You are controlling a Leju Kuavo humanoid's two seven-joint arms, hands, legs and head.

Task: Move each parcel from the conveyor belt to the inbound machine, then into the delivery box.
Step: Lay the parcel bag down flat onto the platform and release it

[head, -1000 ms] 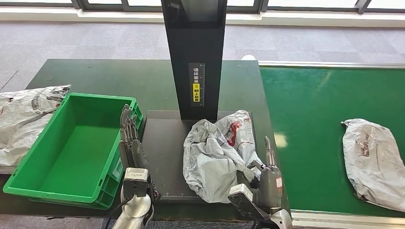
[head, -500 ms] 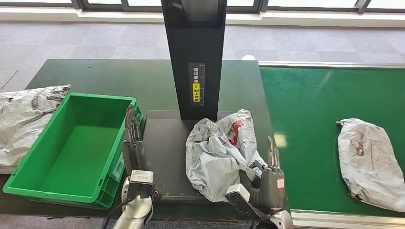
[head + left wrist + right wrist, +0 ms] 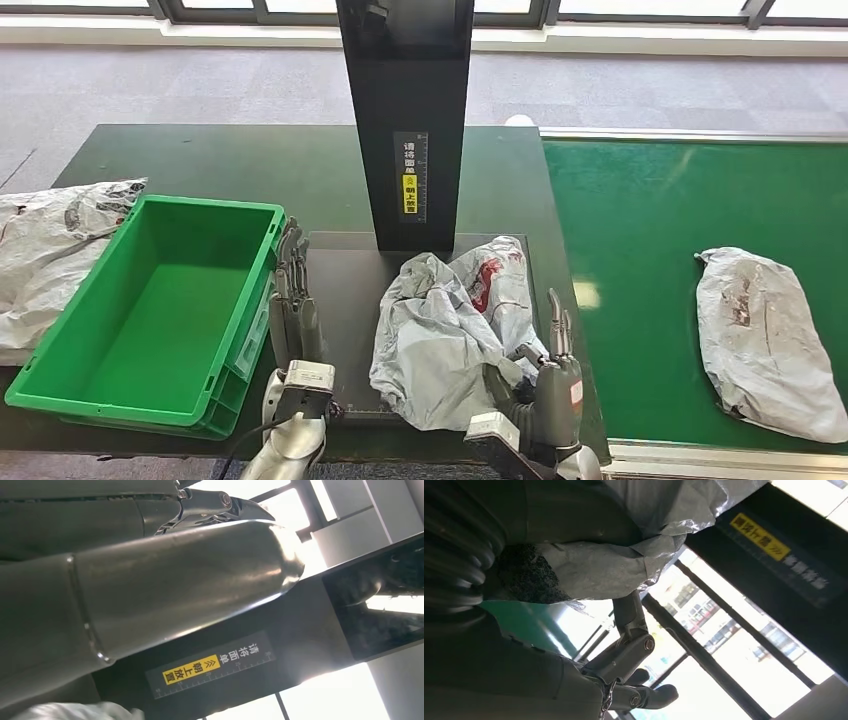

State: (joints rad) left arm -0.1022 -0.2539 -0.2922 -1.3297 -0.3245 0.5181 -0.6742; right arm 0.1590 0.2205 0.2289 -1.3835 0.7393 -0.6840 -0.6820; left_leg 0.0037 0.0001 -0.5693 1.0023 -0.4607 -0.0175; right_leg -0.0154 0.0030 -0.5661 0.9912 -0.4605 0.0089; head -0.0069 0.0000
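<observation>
Matte black scanner plate (image 3: 345, 300) bears crumpled grey parcel (image 3: 440, 335); right hand (image 3: 545, 375) touches it, left hand (image 3: 292, 310) straight-fingered

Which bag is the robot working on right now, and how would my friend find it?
Find the tall black scanner post in the middle. On the dark plate at its foot lies a crumpled grey parcel with a red mark, beside the right hand. The other grey bags lie flatter: one on the green belt, one left of the green box.
</observation>
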